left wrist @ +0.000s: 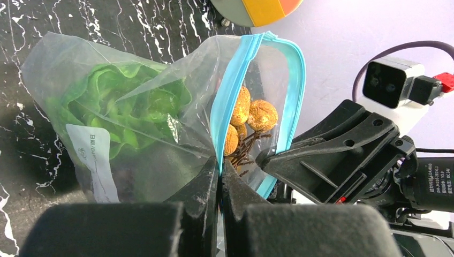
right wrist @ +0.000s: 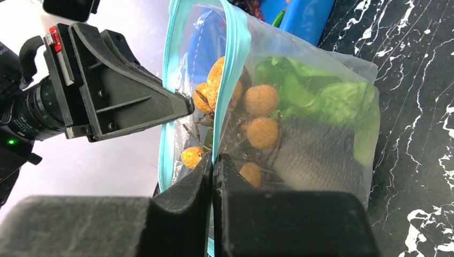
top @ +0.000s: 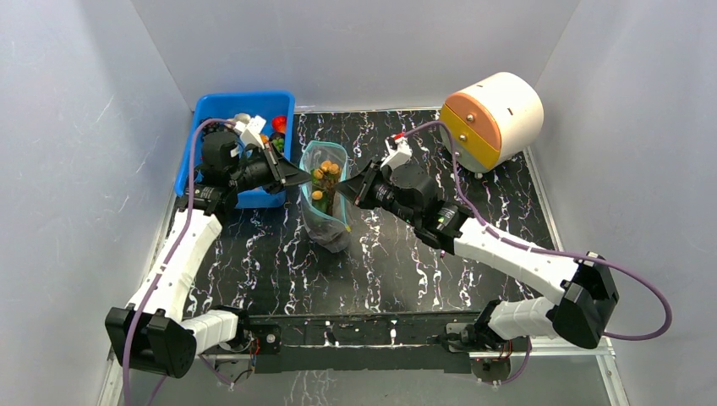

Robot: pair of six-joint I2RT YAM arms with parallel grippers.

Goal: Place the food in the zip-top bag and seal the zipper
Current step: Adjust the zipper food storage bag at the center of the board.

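**Ana:** Where is the zip-top bag [top: 328, 211]?

**Ben:** In the middle of the dark marbled counter [top: 270, 262], standing up with its mouth facing up. Seen from above, the blue bin [top: 221, 108] sits at about ten o'clock from it, and a round cream-and-orange drum [top: 493, 118] at about two o'clock.

**Ana:** And the pincers?

**Ben:** The left pincer [left wrist: 219, 167] comes in at nine o'clock of the mouth. Its jaws are pressed together on the zipper [left wrist: 231, 88], pinching the near teal strip. The right pincer [right wrist: 212, 160] comes in at three o'clock, its jaws likewise clamped on the opposite teal strip.

**Ana:** Is the mouth sealed?

**Ben:** No. The two teal strips bow apart between the pinch points, so the mouth gapes.

**Ana:** What is inside?

**Ben:** The lettuce head [left wrist: 128, 107] lies deep in the bag, pressed against the clear wall. The orange-brown pieces [right wrist: 260, 100] are on thin brown stems nearer the mouth, just inside the zipper. Beside the lettuce there is something dark and ridged that I cannot make out.
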